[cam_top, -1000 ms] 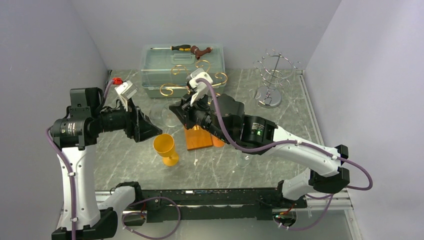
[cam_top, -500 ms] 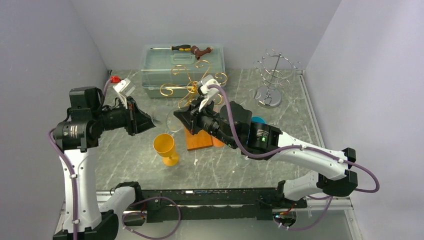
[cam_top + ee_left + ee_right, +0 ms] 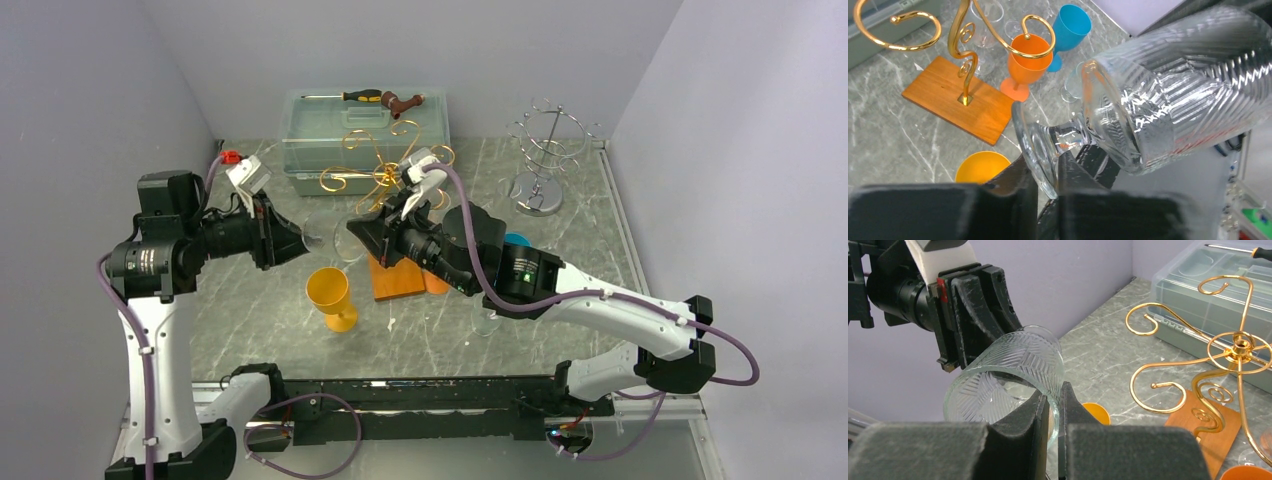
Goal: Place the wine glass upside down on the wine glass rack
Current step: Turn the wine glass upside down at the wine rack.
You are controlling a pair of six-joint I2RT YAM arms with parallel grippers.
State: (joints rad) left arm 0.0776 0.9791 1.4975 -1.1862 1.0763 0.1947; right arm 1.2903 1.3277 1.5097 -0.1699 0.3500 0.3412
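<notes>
A clear ribbed wine glass [image 3: 337, 243] hangs on its side above the table, between both arms. My left gripper [image 3: 303, 243] is shut on its round foot [image 3: 1035, 145], one finger on each face of the disc. My right gripper [image 3: 368, 232] is shut on the bowl's rim [image 3: 1050, 412], one finger inside and one outside. The bowl [image 3: 1188, 85] fills the upper right of the left wrist view. The wine glass rack [image 3: 385, 165], gold curled hooks on a wooden base [image 3: 955, 102], stands just behind the right gripper; its hooks [image 3: 1238, 345] are bare.
A yellow goblet [image 3: 330, 292] stands below the held glass. An orange goblet [image 3: 1029, 65], a blue goblet [image 3: 1068, 30] and clear glasses sit by the rack. A lidded plastic box [image 3: 365, 130] with a screwdriver is at the back, a silver wire stand [image 3: 543, 150] back right.
My left gripper, open a second ago, has come in and shut on the glass's foot. The right arm moved only slightly.
</notes>
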